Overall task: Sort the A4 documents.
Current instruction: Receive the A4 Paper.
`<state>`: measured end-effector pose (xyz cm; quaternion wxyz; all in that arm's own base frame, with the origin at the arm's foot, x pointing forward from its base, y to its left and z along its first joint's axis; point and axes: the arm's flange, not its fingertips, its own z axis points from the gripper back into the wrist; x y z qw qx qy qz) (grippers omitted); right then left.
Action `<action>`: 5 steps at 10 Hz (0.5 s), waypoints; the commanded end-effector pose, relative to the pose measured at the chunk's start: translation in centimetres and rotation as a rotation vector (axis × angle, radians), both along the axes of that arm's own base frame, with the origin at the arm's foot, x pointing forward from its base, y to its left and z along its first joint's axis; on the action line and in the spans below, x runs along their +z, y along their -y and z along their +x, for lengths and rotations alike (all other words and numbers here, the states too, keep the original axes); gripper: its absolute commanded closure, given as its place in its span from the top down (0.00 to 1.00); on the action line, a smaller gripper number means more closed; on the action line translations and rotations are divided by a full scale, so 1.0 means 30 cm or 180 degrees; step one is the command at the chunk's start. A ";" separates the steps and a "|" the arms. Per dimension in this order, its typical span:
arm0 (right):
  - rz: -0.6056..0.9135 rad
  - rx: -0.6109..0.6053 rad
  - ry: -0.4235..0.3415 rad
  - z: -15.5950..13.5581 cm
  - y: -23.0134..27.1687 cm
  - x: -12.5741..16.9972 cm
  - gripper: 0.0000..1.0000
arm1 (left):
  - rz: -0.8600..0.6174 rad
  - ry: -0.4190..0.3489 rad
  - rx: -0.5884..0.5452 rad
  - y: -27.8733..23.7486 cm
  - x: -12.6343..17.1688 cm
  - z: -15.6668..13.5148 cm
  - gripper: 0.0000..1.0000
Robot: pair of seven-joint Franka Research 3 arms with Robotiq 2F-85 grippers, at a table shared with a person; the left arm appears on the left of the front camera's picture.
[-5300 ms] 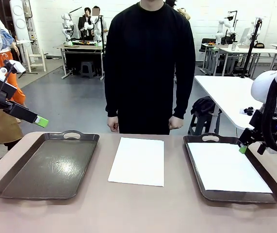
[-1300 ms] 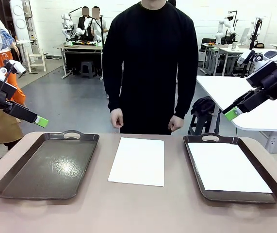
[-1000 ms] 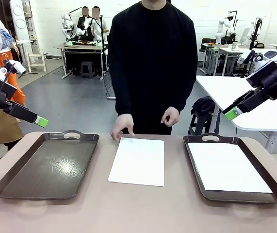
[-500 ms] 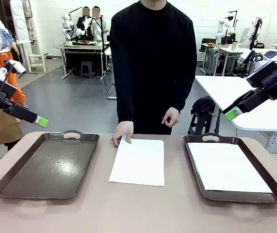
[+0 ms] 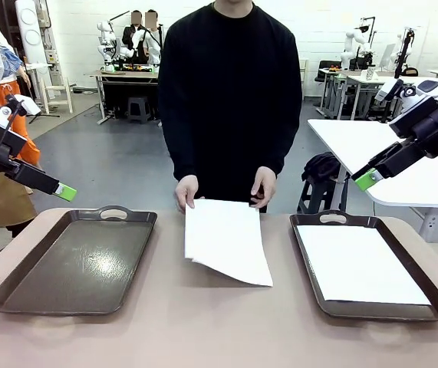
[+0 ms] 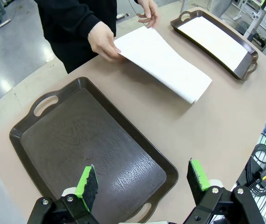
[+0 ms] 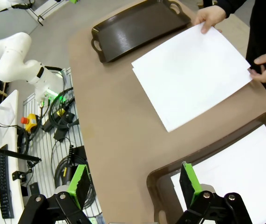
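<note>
A4 documents (image 5: 226, 238) are lying on the worktop (image 5: 203, 330) just left of the right tray (image 5: 332, 218), with the person's hands (image 5: 186, 192) holding their far edge raised. Another sheet (image 5: 360, 264) is lying flat inside that tray. The left tool (image 6: 143, 179) and the right tool (image 7: 135, 183) are hovering with fingers spread wide, gripping nothing. The right tool is raised clear of that tray and the left tool is hanging well left of it. Bare worktop is showing between the raised sheets and that tray's left rim.

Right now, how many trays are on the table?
2. The left tray lies at the robot's left, bare inside. The right tray lies at its right, with a paper sheet in it. None seems hidden.
</note>
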<state>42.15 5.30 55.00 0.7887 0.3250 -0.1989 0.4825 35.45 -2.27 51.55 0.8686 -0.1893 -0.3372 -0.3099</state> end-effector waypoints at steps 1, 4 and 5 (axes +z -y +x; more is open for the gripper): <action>0.0000 -0.0005 0.0017 -0.002 -0.001 0.002 1.00 | -0.0035 0.0013 -0.0043 -0.008 -0.005 0.003 1.00; 0.0000 -0.0005 0.0017 -0.002 -0.001 0.002 1.00 | -0.0035 0.0013 -0.0043 -0.008 -0.005 0.003 1.00; 0.0000 -0.0005 0.0017 -0.002 -0.001 0.002 1.00 | -0.0035 0.0013 -0.0043 -0.008 -0.005 0.003 1.00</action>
